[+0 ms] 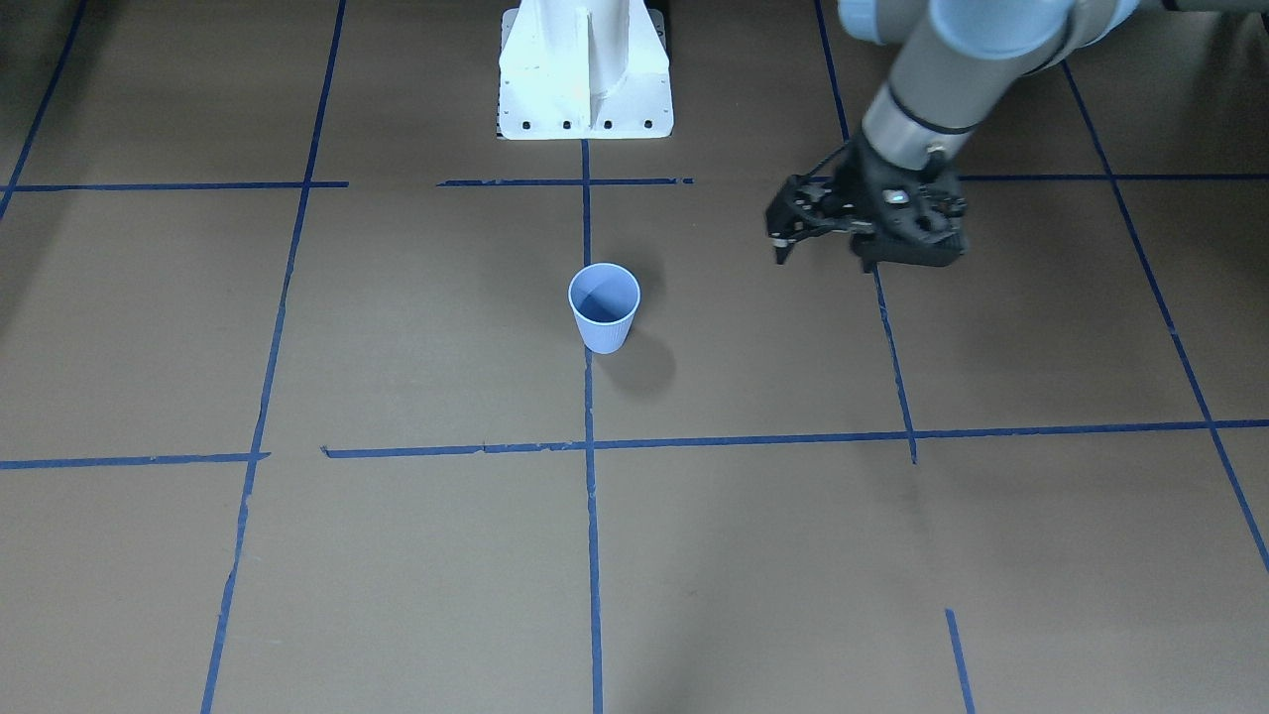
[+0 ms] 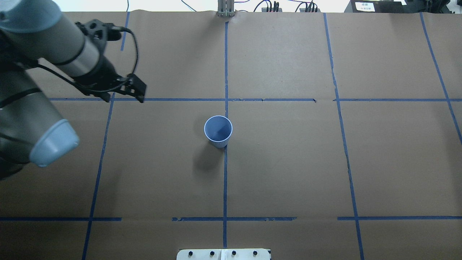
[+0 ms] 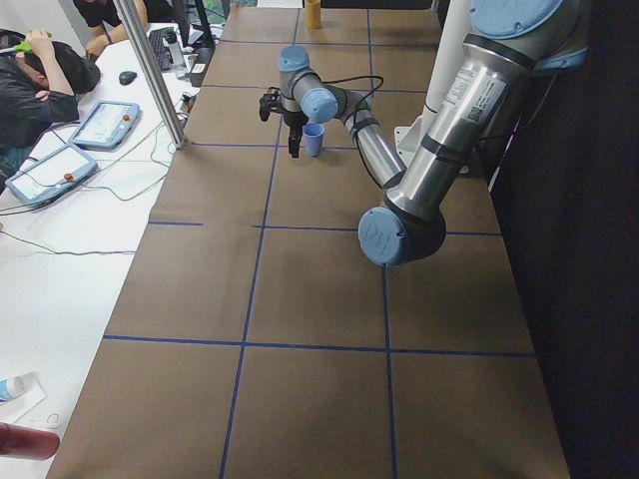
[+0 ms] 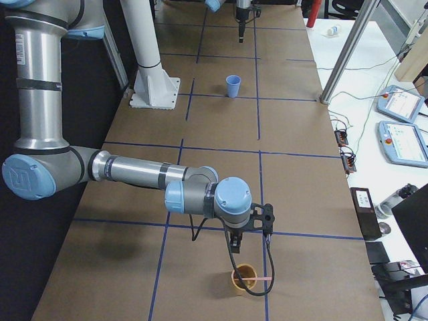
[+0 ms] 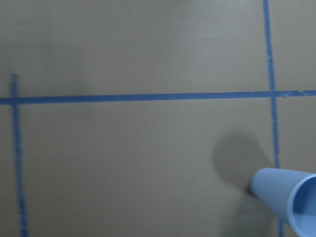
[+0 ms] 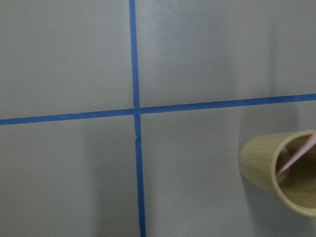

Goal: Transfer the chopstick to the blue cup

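The blue cup (image 1: 604,309) (image 2: 218,131) stands upright and empty at the table's centre, on a blue tape line. My left gripper (image 1: 823,253) (image 2: 123,98) hovers open and empty to the cup's side, well apart from it; the left wrist view catches the cup (image 5: 284,197) at its lower right corner. The chopstick (image 6: 296,157) (image 4: 255,275) is a thin pink stick leaning inside a bamboo cup (image 6: 269,170) (image 4: 245,281). My right gripper (image 4: 234,251) hangs well above the table, off to that bamboo cup's side. It is open.
The white robot base (image 1: 585,74) sits behind the blue cup. Brown paper with blue tape lines (image 2: 225,180) covers the table. Tablets and cables (image 4: 401,124) lie on a white side bench, and a person (image 3: 45,85) sits there.
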